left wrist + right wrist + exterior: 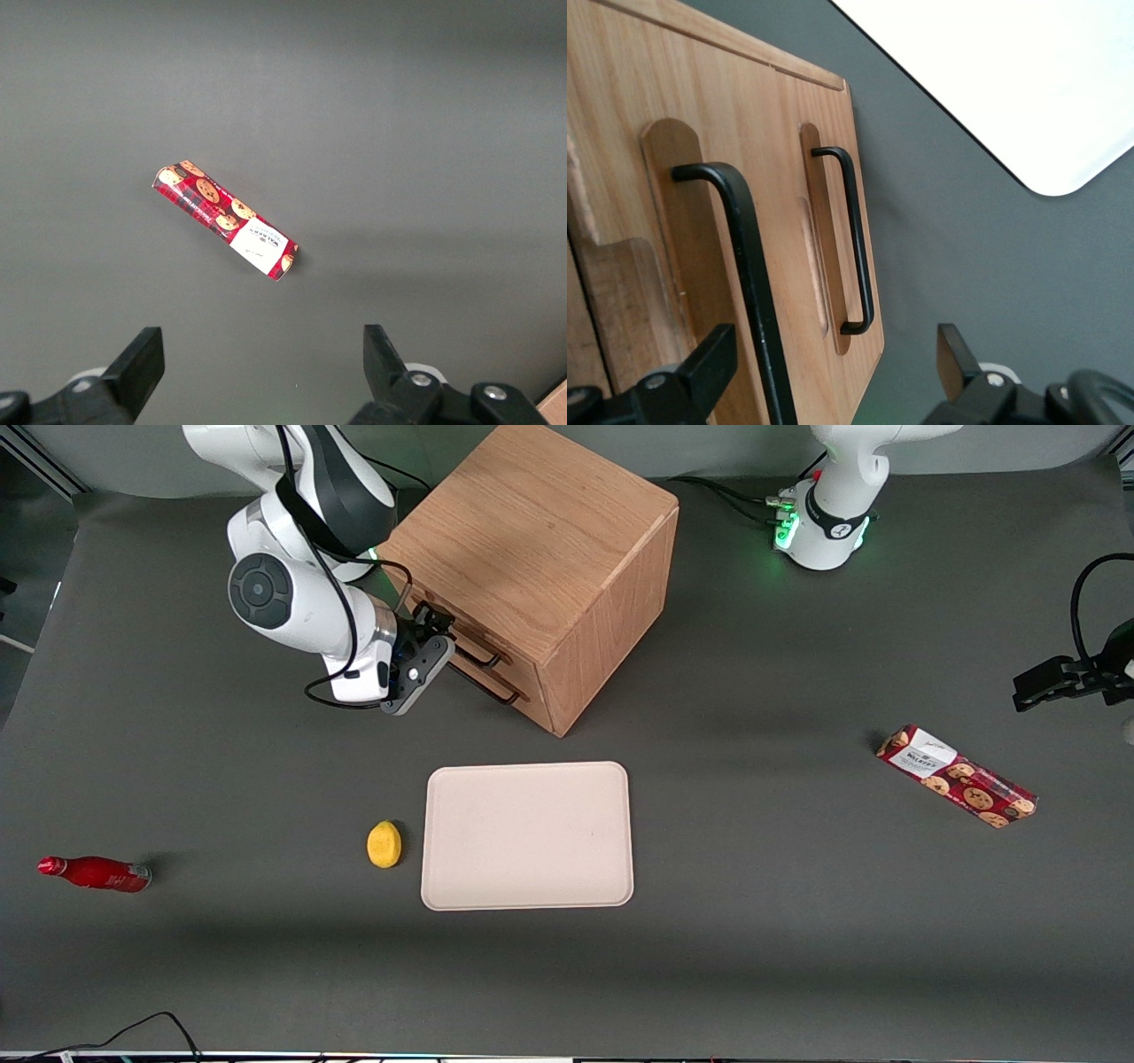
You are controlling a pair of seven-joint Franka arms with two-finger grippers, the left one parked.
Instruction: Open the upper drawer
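We saw the gripper spread wide, empty. The upper drawer handle sat between its fingers, bar running twelve-to-six.

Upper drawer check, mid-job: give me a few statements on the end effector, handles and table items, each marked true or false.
1. The end effector is at the cabinet's front, fingers open. True.
2. The upper drawer's handle passes between the fingers. True.
3. The lemon lies on the tray. False: it lies beside it, on the table.
4. The red bottle stands upright. False: it lies on its side.
5. The upper drawer is pulled far out. False: it looks shut.
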